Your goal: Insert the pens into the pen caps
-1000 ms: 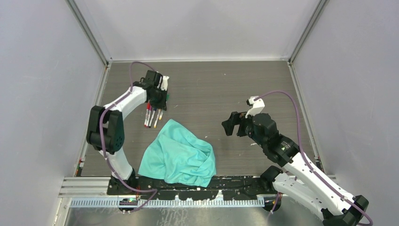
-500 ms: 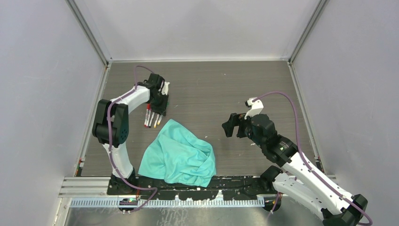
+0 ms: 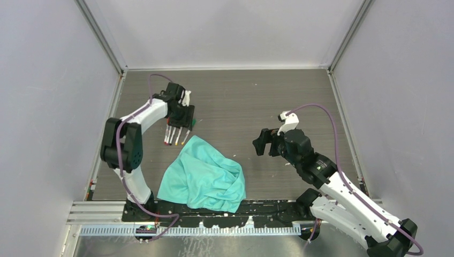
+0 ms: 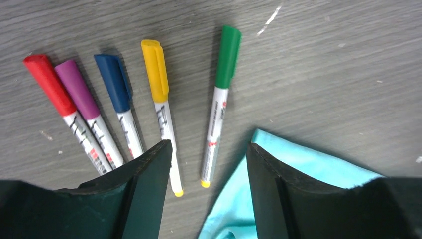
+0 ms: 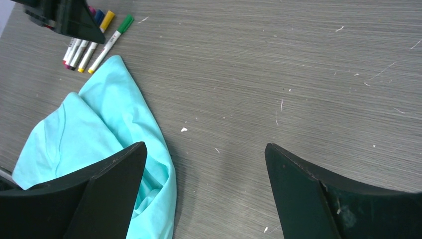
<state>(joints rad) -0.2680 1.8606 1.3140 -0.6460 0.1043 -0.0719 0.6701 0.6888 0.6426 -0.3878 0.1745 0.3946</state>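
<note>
Several white-barrelled pens (image 4: 214,134) lie fanned out on the dark table at the left, each with its cap fitted: red (image 4: 48,83), purple (image 4: 77,89), blue (image 4: 113,82), yellow (image 4: 155,70) and green (image 4: 228,56). From above, the pens (image 3: 174,135) show just below my left gripper (image 3: 183,119). The left gripper (image 4: 209,149) hovers open over their tail ends and holds nothing; the green-capped pen lies on the table under the gap. My right gripper (image 5: 205,149) stands wide open and empty over bare table at centre right (image 3: 262,143).
A crumpled teal cloth (image 3: 206,174) lies in the middle near the front edge; its corner (image 4: 298,169) nearly reaches the green-capped pen's tail. Grey walls enclose the table on three sides.
My left gripper has gone from shut to open. The green-capped pen it held now lies on the table beside the others. The right arm has barely moved.
</note>
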